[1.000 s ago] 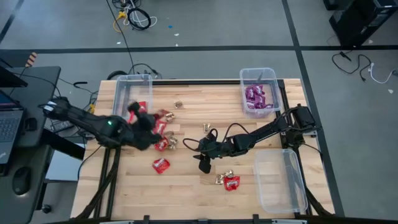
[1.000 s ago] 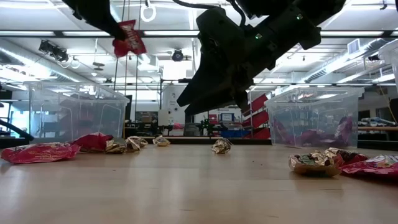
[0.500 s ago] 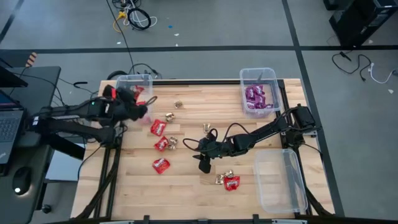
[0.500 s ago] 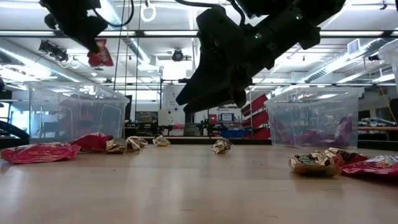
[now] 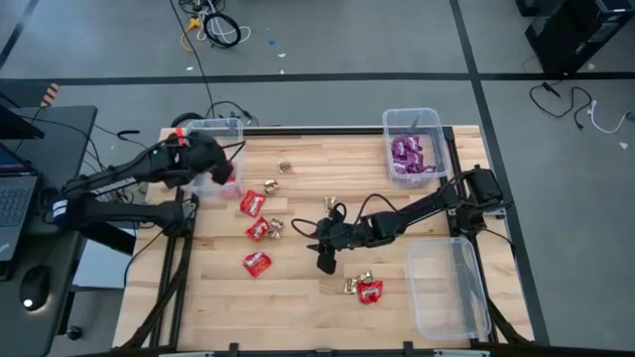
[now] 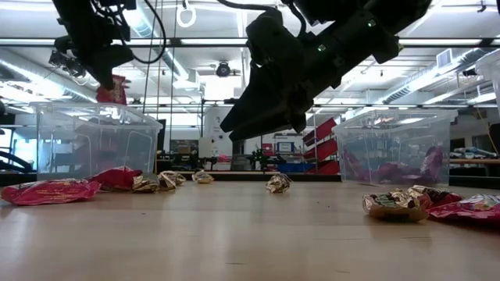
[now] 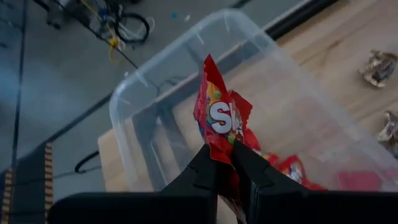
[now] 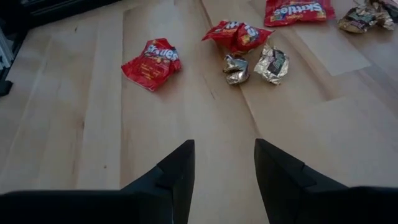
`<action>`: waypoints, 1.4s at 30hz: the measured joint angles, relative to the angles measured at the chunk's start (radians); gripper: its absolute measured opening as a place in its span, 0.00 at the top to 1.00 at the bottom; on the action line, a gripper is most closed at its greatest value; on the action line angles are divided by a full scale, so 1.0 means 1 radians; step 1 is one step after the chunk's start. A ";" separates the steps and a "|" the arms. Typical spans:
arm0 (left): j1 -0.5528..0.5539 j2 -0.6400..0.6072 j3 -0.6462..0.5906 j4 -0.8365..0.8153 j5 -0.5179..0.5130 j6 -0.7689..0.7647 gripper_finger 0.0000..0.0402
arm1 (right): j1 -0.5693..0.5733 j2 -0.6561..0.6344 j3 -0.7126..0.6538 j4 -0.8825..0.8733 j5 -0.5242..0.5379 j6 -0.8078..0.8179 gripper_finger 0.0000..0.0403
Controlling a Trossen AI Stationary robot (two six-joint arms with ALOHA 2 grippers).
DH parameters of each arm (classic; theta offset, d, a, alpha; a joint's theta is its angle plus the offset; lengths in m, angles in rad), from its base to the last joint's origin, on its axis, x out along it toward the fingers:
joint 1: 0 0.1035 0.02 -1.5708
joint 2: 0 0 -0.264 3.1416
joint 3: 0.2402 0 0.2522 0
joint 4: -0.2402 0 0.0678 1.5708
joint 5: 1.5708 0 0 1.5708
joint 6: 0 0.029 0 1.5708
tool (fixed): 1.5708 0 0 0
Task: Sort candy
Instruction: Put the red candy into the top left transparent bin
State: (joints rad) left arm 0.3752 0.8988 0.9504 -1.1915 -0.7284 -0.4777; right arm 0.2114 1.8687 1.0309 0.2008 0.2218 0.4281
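the left hand (image 7: 225, 163) is clamped on a crumpled red packet (image 7: 219, 118), white lettering showing, long axis upright, above the clear bin (image 5: 211, 133) at the tabletop's (image 5: 298, 297) 10 o'clock corner. the left wrist view shows red packets inside. the right hand (image 8: 224, 163), mid-tabletop, is parted and empty.

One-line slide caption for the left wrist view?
Left gripper holds a red candy packet above the clear bin.

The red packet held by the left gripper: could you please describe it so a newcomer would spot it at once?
Find the clear bin at the table's far left corner. The left gripper hangs above it, shut on a red packet. Unlike the other red packets lying flat on the wood, this one is in the air, crumpled and upright.
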 joint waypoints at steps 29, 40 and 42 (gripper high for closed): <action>0.103 0.043 -0.166 -0.068 0.129 -0.031 0.91 | -0.006 0.000 0.000 0.012 -0.003 -0.012 0.63; 0.103 0.043 -0.166 -0.068 0.139 -0.028 0.81 | -0.022 0.000 0.000 0.015 -0.008 -0.031 0.63; 0.103 0.043 -0.166 -0.068 0.140 -0.023 0.80 | -0.030 0.000 0.000 0.015 -0.008 -0.038 0.63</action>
State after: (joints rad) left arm 0.4782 0.9421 0.7849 -1.2594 -0.5884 -0.5005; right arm 0.1810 1.8687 1.0309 0.2161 0.2134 0.3904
